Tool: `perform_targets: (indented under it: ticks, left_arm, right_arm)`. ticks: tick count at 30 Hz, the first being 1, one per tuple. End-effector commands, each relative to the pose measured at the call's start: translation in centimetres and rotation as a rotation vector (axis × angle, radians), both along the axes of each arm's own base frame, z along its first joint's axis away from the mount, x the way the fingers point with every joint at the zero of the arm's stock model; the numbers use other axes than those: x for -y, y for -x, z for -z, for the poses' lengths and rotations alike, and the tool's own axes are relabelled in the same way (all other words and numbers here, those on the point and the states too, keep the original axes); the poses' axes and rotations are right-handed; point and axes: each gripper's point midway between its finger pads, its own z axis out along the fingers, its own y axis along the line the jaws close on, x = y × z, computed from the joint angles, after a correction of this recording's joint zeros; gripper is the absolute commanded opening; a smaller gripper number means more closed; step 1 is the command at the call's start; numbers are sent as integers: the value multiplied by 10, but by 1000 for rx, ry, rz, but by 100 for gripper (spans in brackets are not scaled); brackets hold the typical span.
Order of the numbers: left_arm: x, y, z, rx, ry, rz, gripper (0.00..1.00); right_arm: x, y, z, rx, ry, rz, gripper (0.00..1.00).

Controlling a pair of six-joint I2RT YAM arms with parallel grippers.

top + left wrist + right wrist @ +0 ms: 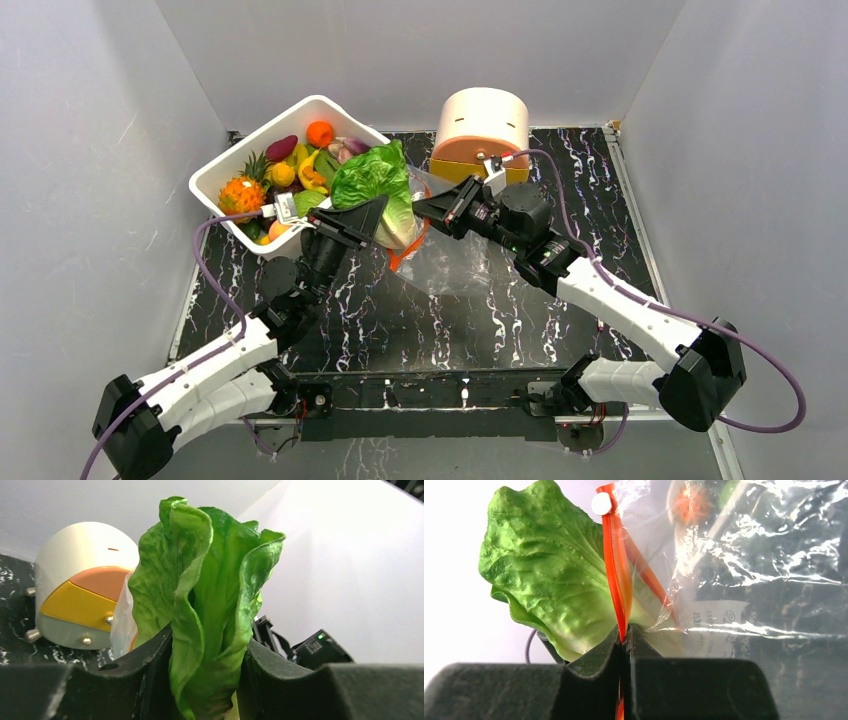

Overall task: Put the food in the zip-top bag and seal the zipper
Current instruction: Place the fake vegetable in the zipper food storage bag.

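My left gripper (pixel 385 215) is shut on the leafy green-and-white lettuce (pixel 375 180), which fills the left wrist view (pixel 210 610). It holds the lettuce at the mouth of the clear zip-top bag (pixel 450 260). My right gripper (pixel 432 207) is shut on the bag's orange-red zipper strip (pixel 616 575) and holds the mouth edge up. In the right wrist view the lettuce (pixel 549 575) sits just left of the strip, its base behind the plastic (pixel 764 555). The bag's white label (pixel 719 617) shows. More toy food (pixel 290 170) lies in the white tub.
The white rectangular tub (pixel 225 170) stands at the back left. The round cream-and-orange drawer box (pixel 483 135) stands at the back centre, close behind my right gripper; it also shows in the left wrist view (pixel 80 590). White walls enclose the black marbled table (pixel 400 320).
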Motion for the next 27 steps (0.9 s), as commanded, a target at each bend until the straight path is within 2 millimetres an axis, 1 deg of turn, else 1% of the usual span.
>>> perform_targets:
  ticks: [1, 3, 6, 7, 9, 11, 12, 16, 18, 23, 27]
  left_arm:
    - [-13, 16, -40, 69, 209, 36, 22]
    - [-14, 16, -40, 77, 214, 29, 22]
    - [-9, 12, -33, 65, 129, 15, 21]
    - [-5, 11, -30, 74, 72, 17, 20]
    - [2, 6, -16, 35, -30, 15, 17]
    - [5, 3, -2, 8, -87, 13, 16]
    - [4, 3, 6, 2, -102, 9, 16]
    - [-1, -1, 25, -42, -202, -31, 17]
    - [-4, -2, 26, -57, -246, -48, 15]
    - [-9, -6, 35, -123, -342, -73, 13]
    - [-7, -7, 47, -170, -382, -65, 12]
  right_arm:
    - [-5, 10, -34, 59, -134, -32, 0]
    - [-9, 14, -34, 55, -143, -56, 0]
    - [-13, 20, -32, 54, -154, -87, 0]
    - [-14, 20, -32, 58, -153, -94, 0]
    - [-16, 22, -35, 71, -157, -112, 0]
    - [-19, 25, -42, 90, -169, -134, 0]
    - [-19, 26, -46, 98, -175, -139, 0]
    - [-17, 29, -59, 128, -194, -139, 0]
    - [-14, 30, -64, 145, -198, -132, 0]
    - [-9, 29, -68, 193, -171, -98, 0]
    - [-17, 32, -69, 232, -146, -125, 0]
